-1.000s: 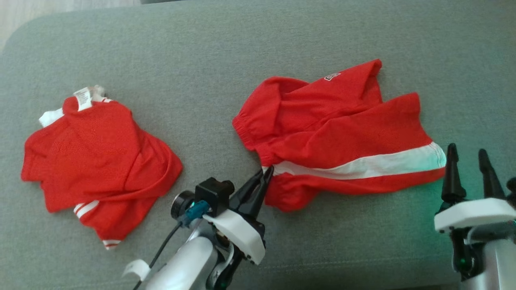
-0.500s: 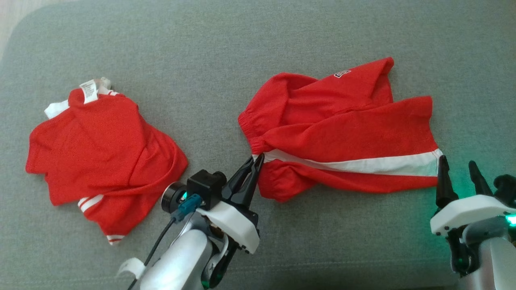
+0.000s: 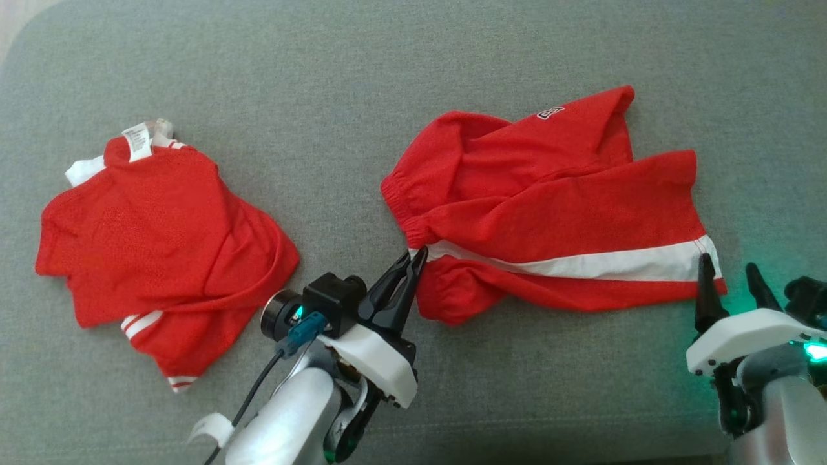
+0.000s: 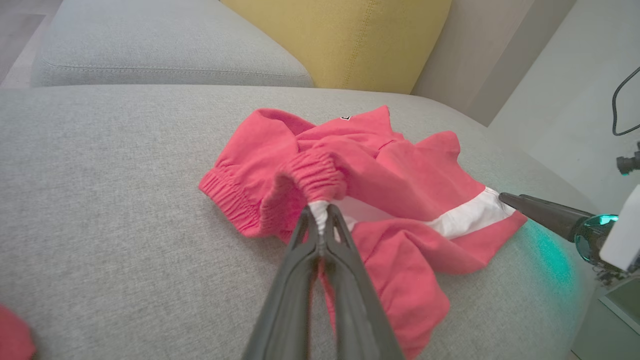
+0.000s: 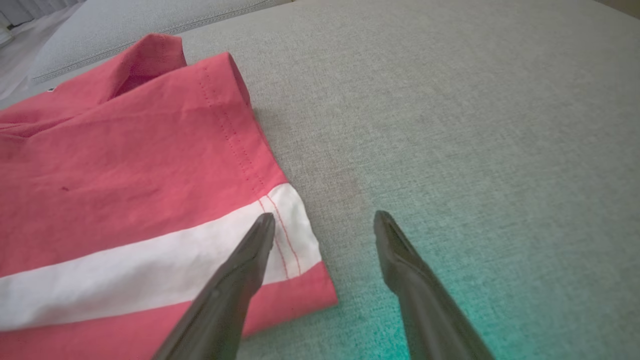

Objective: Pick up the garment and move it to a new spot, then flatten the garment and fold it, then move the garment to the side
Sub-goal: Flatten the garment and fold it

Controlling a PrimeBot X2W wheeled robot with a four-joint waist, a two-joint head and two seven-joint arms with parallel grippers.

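Observation:
The garment [image 3: 549, 206] is a pair of red shorts with a white side stripe, lying crumpled on the grey cushion [image 3: 362, 84] at centre right. My left gripper [image 3: 418, 253] is shut on the garment [image 4: 380, 200] at the waistband end of the white stripe, as the left wrist view shows with my left gripper [image 4: 320, 209] pinching the gathered cloth. My right gripper [image 3: 729, 268] stands open at the hem corner. In the right wrist view one finger of my right gripper [image 5: 325, 217] lies over the stripe's end on the garment [image 5: 125, 175], the other over bare cushion.
A second red garment [image 3: 155, 252] with white trim lies bunched at the left of the cushion. A yellow cushion [image 4: 340, 40] and another grey seat cushion [image 4: 150, 45] stand beyond. The cushion's front edge runs just below both arms.
My left gripper has pulled the waistband end slightly left and back, stretching the shorts. The right gripper has come up to the hem corner. The camera has shifted a little.

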